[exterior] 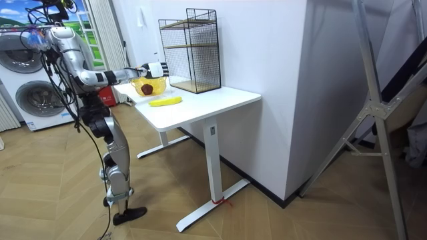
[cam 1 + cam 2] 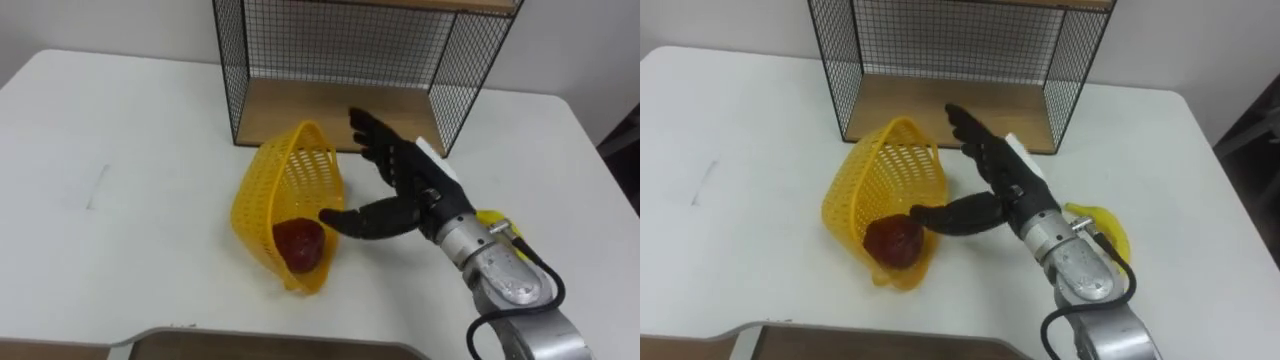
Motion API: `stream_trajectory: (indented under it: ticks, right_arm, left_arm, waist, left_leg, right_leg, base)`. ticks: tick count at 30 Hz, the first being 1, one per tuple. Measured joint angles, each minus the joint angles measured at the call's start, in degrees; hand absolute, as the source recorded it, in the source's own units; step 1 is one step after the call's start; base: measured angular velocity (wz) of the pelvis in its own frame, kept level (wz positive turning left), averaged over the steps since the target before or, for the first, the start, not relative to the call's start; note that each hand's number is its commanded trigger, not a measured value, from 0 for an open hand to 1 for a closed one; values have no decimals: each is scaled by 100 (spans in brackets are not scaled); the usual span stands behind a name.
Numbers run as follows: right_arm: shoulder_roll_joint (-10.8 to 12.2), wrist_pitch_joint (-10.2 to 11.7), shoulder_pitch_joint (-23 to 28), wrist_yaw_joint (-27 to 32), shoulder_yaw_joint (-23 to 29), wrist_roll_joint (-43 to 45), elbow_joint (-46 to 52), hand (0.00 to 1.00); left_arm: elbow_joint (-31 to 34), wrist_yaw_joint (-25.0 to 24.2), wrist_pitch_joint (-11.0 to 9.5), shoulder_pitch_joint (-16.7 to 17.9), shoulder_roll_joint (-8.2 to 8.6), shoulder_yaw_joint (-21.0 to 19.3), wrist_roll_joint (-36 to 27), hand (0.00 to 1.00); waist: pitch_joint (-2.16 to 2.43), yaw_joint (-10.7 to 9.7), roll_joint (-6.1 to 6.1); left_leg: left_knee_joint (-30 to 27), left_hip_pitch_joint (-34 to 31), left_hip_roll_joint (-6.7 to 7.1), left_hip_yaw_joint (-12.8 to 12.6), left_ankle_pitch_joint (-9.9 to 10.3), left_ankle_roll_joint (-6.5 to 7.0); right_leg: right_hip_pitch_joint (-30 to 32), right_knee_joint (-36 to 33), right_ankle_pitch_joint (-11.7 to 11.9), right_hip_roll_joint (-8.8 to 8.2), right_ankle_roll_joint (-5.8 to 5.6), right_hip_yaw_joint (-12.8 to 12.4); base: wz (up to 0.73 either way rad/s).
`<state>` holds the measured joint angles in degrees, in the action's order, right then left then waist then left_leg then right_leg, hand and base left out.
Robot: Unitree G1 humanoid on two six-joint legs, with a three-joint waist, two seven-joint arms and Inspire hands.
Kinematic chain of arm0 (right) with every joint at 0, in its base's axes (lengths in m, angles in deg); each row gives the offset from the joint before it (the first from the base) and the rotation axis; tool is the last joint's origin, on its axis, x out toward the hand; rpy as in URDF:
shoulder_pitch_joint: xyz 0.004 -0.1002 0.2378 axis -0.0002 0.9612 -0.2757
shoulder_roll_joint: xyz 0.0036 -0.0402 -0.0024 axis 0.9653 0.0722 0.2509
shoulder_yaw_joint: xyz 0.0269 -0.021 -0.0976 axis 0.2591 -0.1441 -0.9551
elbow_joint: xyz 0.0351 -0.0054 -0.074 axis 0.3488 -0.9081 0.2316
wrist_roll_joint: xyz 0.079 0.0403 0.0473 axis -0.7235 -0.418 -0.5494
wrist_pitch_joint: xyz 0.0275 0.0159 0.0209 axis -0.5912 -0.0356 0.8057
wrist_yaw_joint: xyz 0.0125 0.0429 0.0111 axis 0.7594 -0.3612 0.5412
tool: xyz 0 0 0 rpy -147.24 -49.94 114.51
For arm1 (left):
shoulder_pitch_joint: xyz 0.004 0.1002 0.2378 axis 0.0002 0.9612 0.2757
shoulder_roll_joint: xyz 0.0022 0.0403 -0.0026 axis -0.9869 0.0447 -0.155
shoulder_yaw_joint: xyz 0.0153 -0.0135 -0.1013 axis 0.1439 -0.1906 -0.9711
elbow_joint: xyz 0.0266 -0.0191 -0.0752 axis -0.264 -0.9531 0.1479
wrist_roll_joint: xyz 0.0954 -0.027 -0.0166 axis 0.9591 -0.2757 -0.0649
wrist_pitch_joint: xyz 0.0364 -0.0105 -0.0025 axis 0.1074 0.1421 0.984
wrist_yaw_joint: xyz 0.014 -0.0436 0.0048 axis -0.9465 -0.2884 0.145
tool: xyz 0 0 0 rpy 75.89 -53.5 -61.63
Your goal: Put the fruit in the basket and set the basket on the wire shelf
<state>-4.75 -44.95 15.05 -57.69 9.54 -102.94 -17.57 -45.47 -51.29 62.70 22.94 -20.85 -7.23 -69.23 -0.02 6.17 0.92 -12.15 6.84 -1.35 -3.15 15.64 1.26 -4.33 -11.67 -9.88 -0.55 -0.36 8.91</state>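
A yellow plastic basket point(image 2: 285, 195) point(image 2: 885, 190) lies tipped on the white table, its rim facing me. Inside it sits a dark red fruit point(image 2: 299, 243) point(image 2: 891, 241). My right hand point(image 2: 400, 185) point(image 2: 992, 180) is open just right of the basket, its thumb reaching toward the rim and its fingers spread toward the shelf. Partly hidden behind my right forearm lies a yellow banana point(image 2: 497, 222) point(image 2: 1102, 227). The black wire shelf point(image 2: 340, 70) point(image 2: 950, 60) with a wooden floor stands at the table's back. In the room view the basket point(image 1: 149, 86) and banana point(image 1: 165, 101) lie by the shelf point(image 1: 193, 50).
The white table point(image 2: 120, 180) spreads wide to the left of the basket. Its front edge runs near the bottom of the eye views. I stand at the table's long front side, with washing machines point(image 1: 33, 93) behind me.
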Motion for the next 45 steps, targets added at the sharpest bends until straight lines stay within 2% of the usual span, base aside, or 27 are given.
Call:
stream_trajectory:
  ticks: [6, 9, 15, 21, 25, 26, 28, 30, 34, 38, 41, 44, 45]
  right_arm:
    - [6, 35, -3, 46, 342, -1034, 150, 0]
    - [4, 35, -4, 22, 637, -1544, 380, 0]
    - [4, 77, -3, -12, 771, -1787, 470, 0]
    - [4, 78, -2, 109, 950, -1720, 604, 0]
    - [-25, 78, 0, 449, 1010, -987, 590, 0]
    - [-28, 78, 5, 565, 1052, -715, 565, 0]
    - [-30, 78, 18, 741, 1127, -375, 511, 0]
    - [-34, 80, 27, 996, 1223, -97, 284, 0]
    - [-36, 71, 60, 1386, 1469, 480, -93, 0]
    - [-41, 49, 69, 1700, 1666, 992, -519, 0]
    - [-52, 9, 69, 1871, 1722, 1173, -684, 0]
    - [-94, -53, 69, 1916, 1721, 1247, -837, 0]
    - [-113, -52, 63, 1944, 1721, 1351, -948, 0]
  left_arm:
    - [4, 23, 2, 209, 32, 3, -1, 0]
    - [5, 11, -1, 232, 41, -61, 10, 0]
    - [28, 6, -11, 264, 51, -249, 11, 0]
    - [55, 46, -11, 291, 75, -395, 13, 0]
    - [49, 220, -20, 288, 126, -454, 1, 0]
    - [49, 287, -18, 291, 135, -462, 3, 0]
    - [48, 370, -12, 309, 137, -491, 2, 0]
    - [45, 461, 1, 352, 133, -533, 8, 0]
    - [47, 463, 13, 371, 135, -690, 5, 0]
    - [52, 450, 107, 367, 126, -729, -4, 0]
    - [51, 398, 124, 358, 113, -727, -4, 0]
    - [46, 339, 153, 375, 72, -717, -46, 0]
    - [46, 342, 176, 374, 58, -712, -115, 0]
  waist:
    - [17, -187, 33]
    - [16, -191, 28]
    - [22, -196, 7]
    - [28, -289, -45]
    - [31, -298, -47]
    - [45, -312, -21]
    - [44, -342, -21]
    - [53, -444, 12]
    - [54, -470, 63]
    - [43, -558, 162]
    - [-4, -583, 254]
    - [-15, -605, 321]
    - [-5, -609, 347]
  left_leg:
    - [3, -16, 0, -3, 1, -1]
    - [13, -12, -1, -54, 1, -1]
    - [39, 47, -8, -145, 1, -1]
    - [41, 61, -11, -170, 1, -1]
    - [32, 63, -11, -184, 0, -1]
    - [33, 67, -12, -188, 0, -1]
    - [33, 71, -12, -189, 0, 0]
    - [31, 77, -12, -175, 0, 0]
    - [36, 86, -10, -191, 0, 0]
    - [35, 88, -12, -209, 0, 1]
    - [46, 86, -20, -245, 0, 0]
    - [84, 96, -37, -273, 3, -4]
    - [84, 118, -40, -274, 3, -5]
  right_leg:
    - [26, -8, 1, 3, 2, 8]
    - [41, -7, 1, 4, 2, -13]
    - [45, -1, 2, 19, 1, -92]
    - [44, 0, 2, 28, 0, -125]
    - [52, -7, 3, 25, 1, -132]
    - [51, -7, 3, 25, 2, -138]
    - [45, -7, 4, 25, 2, -139]
    - [25, -5, 4, 15, 2, -101]
    - [25, -10, 5, 15, 2, -120]
    - [31, -15, 5, 23, 2, -184]
    - [51, -21, 5, 37, 2, -229]
    - [55, -12, 11, 61, 10, -231]
    - [40, -9, 12, 66, 12, -228]
  base:
    - [-1]
    - [-3]
    - [-8]
    - [-2]
    - [-1]
    - [0]
    - [0]
    - [4]
    - [-1]
    - [-1]
    - [-5]
    - [-5]
    - [0]
